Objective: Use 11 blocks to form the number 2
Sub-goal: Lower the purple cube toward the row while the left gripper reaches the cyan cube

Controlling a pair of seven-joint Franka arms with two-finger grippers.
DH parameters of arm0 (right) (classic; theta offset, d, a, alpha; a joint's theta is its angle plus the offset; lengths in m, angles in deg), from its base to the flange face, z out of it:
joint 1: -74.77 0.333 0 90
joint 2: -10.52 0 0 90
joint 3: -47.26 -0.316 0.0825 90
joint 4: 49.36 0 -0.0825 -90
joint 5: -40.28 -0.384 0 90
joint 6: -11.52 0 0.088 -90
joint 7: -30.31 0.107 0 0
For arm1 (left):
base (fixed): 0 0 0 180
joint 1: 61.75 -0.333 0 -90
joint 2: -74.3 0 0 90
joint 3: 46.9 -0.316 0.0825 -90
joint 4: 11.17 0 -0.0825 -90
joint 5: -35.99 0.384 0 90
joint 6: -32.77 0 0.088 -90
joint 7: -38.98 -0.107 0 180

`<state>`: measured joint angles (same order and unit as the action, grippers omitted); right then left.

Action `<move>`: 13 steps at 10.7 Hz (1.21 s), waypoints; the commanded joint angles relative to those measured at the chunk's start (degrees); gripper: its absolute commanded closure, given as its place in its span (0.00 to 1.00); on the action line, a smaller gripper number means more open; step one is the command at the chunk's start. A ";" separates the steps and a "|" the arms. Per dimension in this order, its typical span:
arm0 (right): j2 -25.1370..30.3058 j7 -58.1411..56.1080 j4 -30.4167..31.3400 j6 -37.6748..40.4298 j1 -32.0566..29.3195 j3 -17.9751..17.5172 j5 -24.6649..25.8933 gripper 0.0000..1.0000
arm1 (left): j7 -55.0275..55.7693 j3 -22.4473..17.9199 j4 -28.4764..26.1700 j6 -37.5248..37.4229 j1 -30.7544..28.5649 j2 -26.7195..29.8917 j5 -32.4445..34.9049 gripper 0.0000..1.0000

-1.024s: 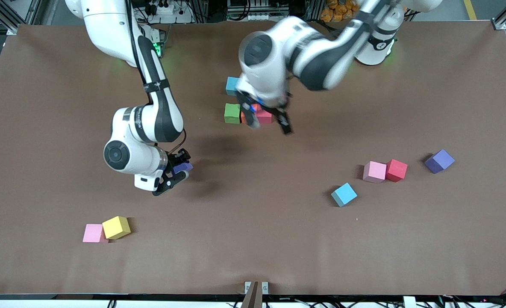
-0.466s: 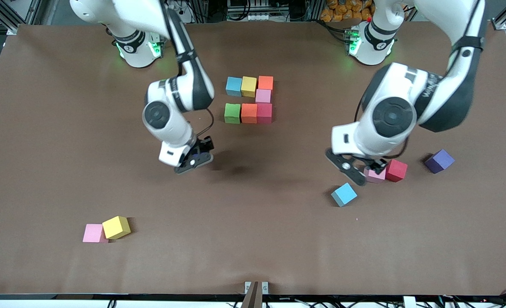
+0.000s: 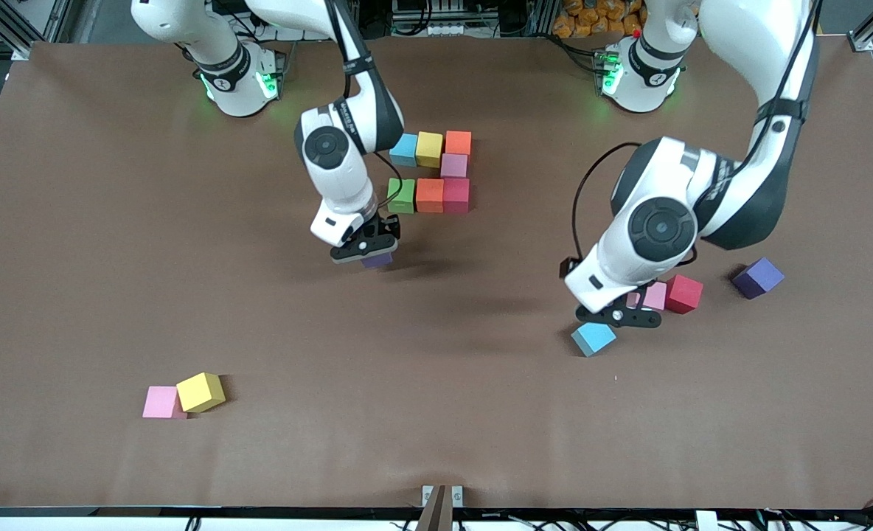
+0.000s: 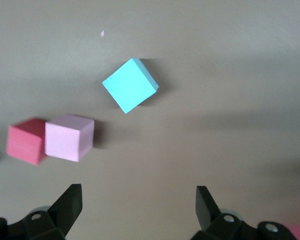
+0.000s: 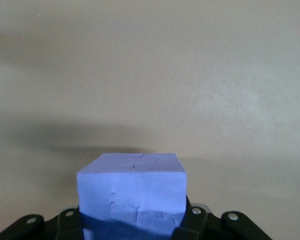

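Seven blocks lie grouped mid-table: blue point(image 3: 404, 150), yellow point(image 3: 430, 149), orange point(image 3: 458, 142), pink point(image 3: 454, 165), green point(image 3: 401, 196), orange point(image 3: 430, 195), crimson point(image 3: 456, 195). My right gripper point(image 3: 366, 249) is shut on a purple block point(image 3: 377, 259) point(image 5: 132, 192) and holds it well above the table beside the green block, nearer the camera. My left gripper point(image 3: 619, 317) point(image 4: 138, 205) is open and empty over bare table between a loose blue block point(image 3: 593, 338) point(image 4: 130, 85) and a loose pink block point(image 3: 655, 296) point(image 4: 70, 137). A red block point(image 3: 683, 293) point(image 4: 26, 140) touches that pink one.
A second purple block point(image 3: 758, 277) lies toward the left arm's end. A pink block point(image 3: 159, 402) and a yellow block point(image 3: 200, 391) touch each other near the front, toward the right arm's end.
My right gripper carried the purple block toward the grouped blocks. My left gripper left the group, swung over the loose pink block, then shifted toward the loose blue one.
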<state>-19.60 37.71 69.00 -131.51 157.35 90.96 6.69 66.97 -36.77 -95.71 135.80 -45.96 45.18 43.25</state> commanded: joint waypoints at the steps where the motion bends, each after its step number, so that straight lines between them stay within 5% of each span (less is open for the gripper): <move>1: 1.82 6.11 3.10 -1.37 3.01 1.03 -0.60 0.86 | 7.07 -1.42 0.43 1.56 0.64 -2.86 -0.83 0.00; 13: -2.13 18.62 7.50 -12.00 10.31 0.07 -1.48 0.87 | 16.28 -1.43 0.26 17.99 -5.69 -10.61 0.75 0.00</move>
<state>-21.28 55.38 75.23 -141.61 166.02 90.61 6.69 79.45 -38.80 -95.66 152.27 -51.72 34.98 43.67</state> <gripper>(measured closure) 0.379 0.000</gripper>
